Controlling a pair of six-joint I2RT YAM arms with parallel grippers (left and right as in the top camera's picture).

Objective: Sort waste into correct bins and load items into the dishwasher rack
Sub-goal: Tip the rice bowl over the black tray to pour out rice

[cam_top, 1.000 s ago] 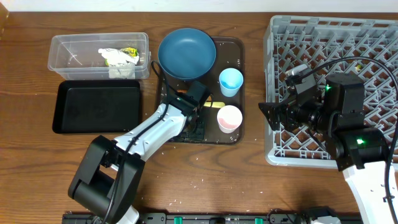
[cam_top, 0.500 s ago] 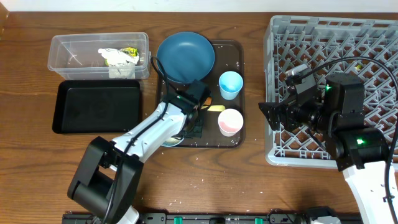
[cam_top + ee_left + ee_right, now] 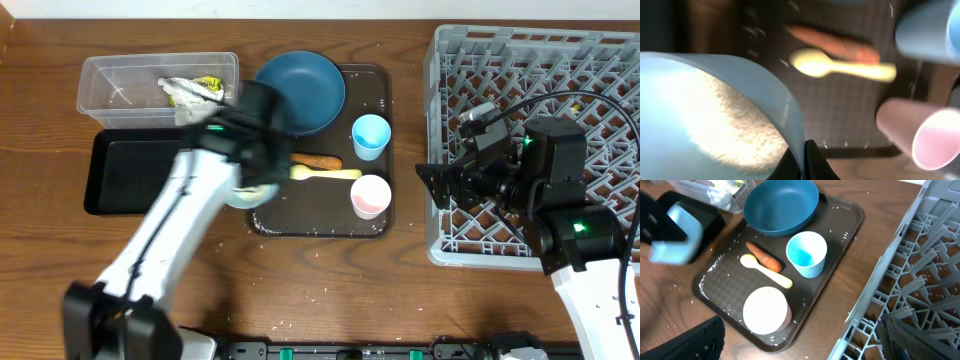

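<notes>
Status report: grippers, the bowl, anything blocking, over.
Left gripper shut on bowl rim, rice inside. Right gripper open at rack edge. Bowl beside black tray; path looks clear.

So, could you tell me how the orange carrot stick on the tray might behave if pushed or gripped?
The carrot stick looks rounded and tapered, so a push would probably roll it in a curve. It seems slim and likely light. The yellow spoon lies close beside it, so a grip might nudge that too.
</notes>
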